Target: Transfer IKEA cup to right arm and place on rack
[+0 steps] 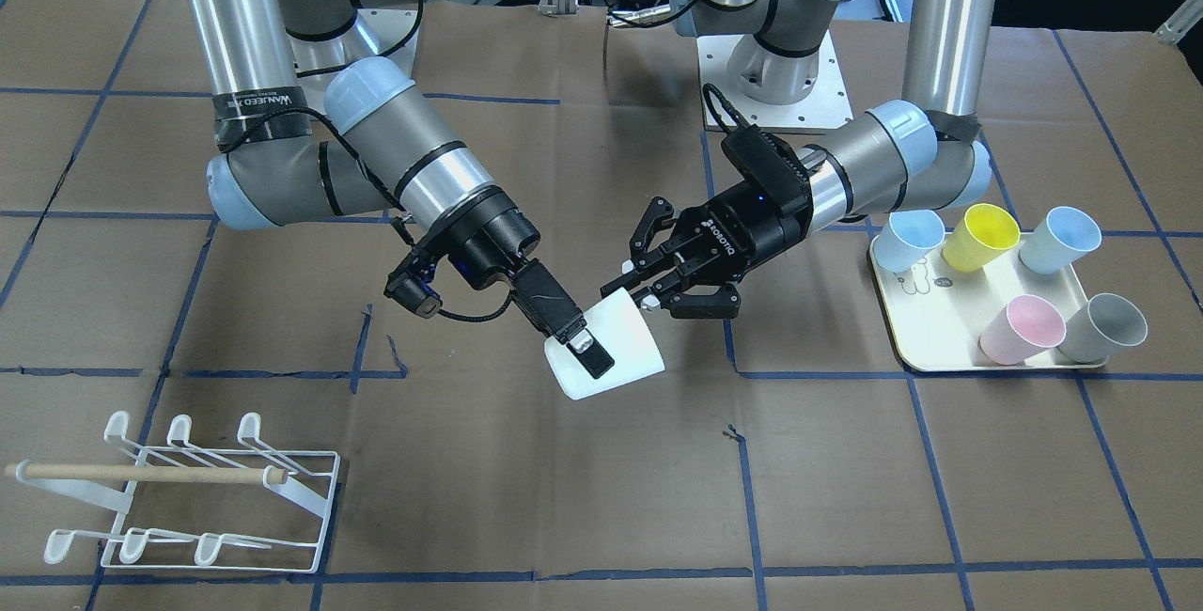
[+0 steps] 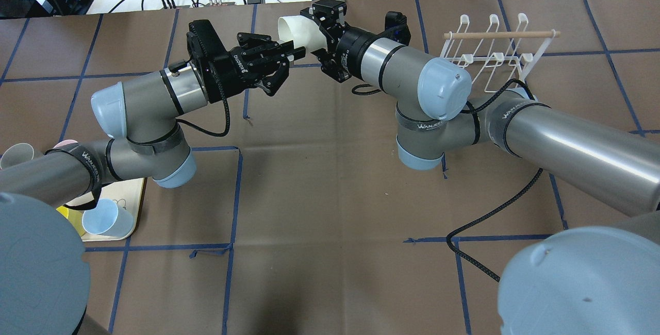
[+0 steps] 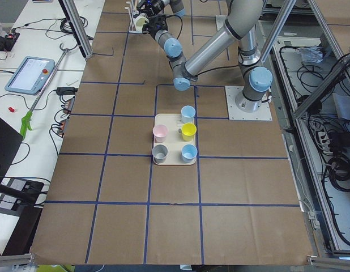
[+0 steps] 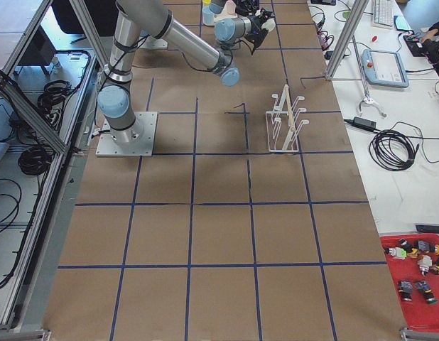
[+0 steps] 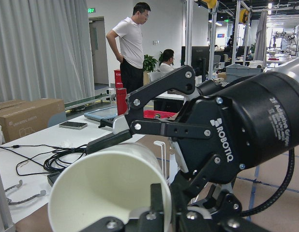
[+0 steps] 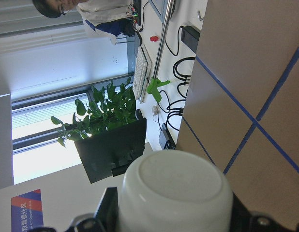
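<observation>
Right end effector (image 1: 587, 352): closing around the body of the white cup (image 1: 625, 348), one finger lying along the wall. Its wrist view shows the cup's closed base between the fingers. Cup is in the air over mid-table, on its side, mouth toward the left end effector (image 1: 639, 284). Left fingers sit close together at the cup's rim, one inside the mouth in the left wrist view. They pinch the cup's wall between them.

Table (image 1: 846, 479): brown paper cover, blue tape grid. Rack (image 1: 202, 489), white wire with a wooden dowel (image 1: 141, 473) across it, stands on the right arm's side, well apart from the cup. Cream tray (image 1: 921, 315) on the left arm's side carries five cups: two pale blue, one yellow, one pink, one grey.

Room: grey curtains (image 5: 38, 53), cardboard box (image 5: 23, 116), a standing person (image 5: 130, 48), a seated person (image 5: 165, 60) behind. Potted plant (image 6: 98, 116) against bright window panes. Cables and a teach pendant (image 3: 29, 73) lie on the white surface beside the table.
</observation>
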### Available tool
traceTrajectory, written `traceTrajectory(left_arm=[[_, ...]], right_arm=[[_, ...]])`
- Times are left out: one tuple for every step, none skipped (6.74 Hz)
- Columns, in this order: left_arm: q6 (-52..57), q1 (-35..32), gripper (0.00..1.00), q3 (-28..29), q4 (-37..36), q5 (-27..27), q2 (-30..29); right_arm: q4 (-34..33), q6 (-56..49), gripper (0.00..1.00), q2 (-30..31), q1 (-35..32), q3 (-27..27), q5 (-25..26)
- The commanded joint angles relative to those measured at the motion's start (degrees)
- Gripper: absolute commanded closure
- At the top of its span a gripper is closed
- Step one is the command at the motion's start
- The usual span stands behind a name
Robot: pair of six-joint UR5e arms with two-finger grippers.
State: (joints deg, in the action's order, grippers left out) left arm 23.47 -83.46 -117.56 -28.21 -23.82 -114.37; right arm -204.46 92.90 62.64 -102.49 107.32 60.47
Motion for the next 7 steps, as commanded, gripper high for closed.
traceTrajectory(left_arm=[[0.0,0.1,0.18,0.4,0.0,-0.4,0.2],[0.0,0.1,0.02,0.2,0.0,-0.4,0.5],[-0.5,0.9,0.01,-0.2,0.0,-0.4,0.7],[-1.5,2.9,0.01,-0.8,0.0,-0.4,1.4],[-1.9,5.6,0.01,-3.5,0.0,-0.4,2.0],[-2.2,8.0,0.01,-4.8,0.2,-0.4,2.7],[-2.3,9.6,0.01,-4.6,0.8,-0.9,2.8]], right_arm=[[0.1,0.0,0.44,0.1,0.0,0.1,0.1],[0.1,0.0,0.44,0.1,0.0,0.1,0.1],[0.1,0.0,0.45,0.1,0.0,0.1,0.1],[0.1,0.0,0.45,0.1,0.0,0.1,0.1],[0.1,0.0,0.46,0.1,0.0,0.1,0.1],[0.1,0.0,0.48,0.2,0.0,0.2,0.1],[0.1,-0.3,0.54,0.2,0.2,-0.1,0.2]])
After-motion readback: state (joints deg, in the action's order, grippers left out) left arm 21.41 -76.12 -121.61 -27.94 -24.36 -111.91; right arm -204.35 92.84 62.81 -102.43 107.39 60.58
